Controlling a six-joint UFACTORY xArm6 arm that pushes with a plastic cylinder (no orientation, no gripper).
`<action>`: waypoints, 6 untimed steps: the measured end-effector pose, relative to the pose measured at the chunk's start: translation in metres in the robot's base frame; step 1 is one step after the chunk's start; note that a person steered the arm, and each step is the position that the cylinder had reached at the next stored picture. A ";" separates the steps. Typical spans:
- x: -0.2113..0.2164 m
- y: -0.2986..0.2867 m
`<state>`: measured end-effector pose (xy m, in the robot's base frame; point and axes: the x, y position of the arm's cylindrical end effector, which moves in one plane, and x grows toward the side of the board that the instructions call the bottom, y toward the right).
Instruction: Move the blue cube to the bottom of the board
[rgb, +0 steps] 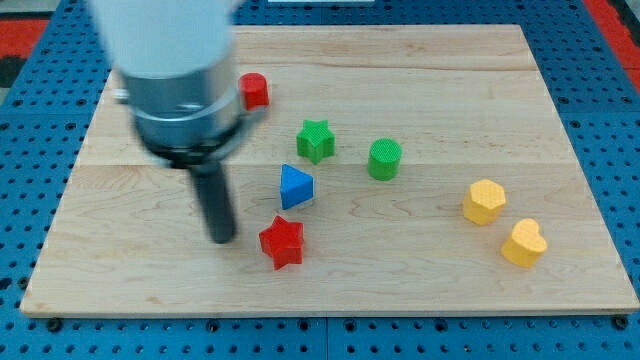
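The only blue block in view is a blue triangular block near the board's middle. No blue cube shows; the arm's wide body covers part of the board's upper left. My tip rests on the board to the left of the red star, with a small gap between them. The tip is below and to the left of the blue block and does not touch it.
A red cylinder sits just right of the arm's body. A green star and green cylinder lie above and right of the blue block. A yellow block and yellow heart lie at the right. The wooden board rests on a blue perforated base.
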<state>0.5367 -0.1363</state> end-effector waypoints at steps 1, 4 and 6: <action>-0.025 -0.094; -0.203 -0.076; -0.142 0.001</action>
<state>0.3944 -0.1353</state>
